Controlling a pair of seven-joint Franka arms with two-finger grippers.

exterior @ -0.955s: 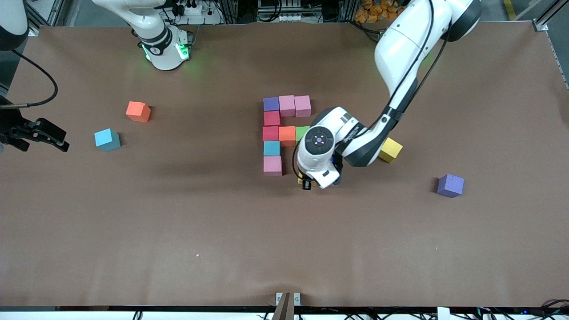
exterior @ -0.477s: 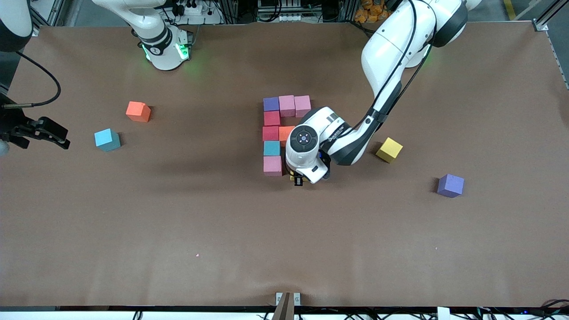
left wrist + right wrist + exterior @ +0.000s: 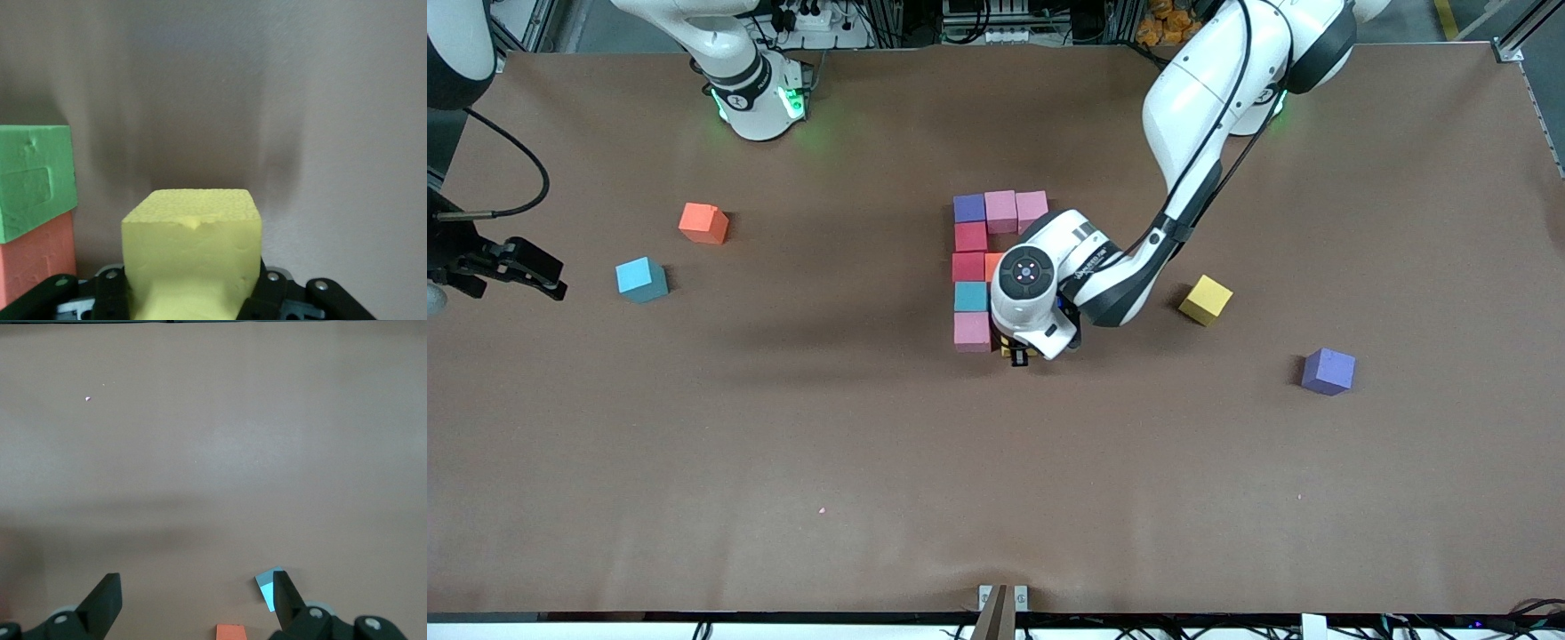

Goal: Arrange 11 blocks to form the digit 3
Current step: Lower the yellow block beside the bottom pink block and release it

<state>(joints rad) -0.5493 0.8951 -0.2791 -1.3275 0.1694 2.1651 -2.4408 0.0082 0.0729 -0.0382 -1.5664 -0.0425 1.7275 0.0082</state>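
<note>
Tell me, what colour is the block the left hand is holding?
Yellow. The block shows best in the left wrist view, gripped by the left hand.

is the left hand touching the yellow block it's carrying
Touching. The left wrist view shows the left hand shut on the yellow block, its dark fingers pressed against the block's two sides with no gap.
</note>
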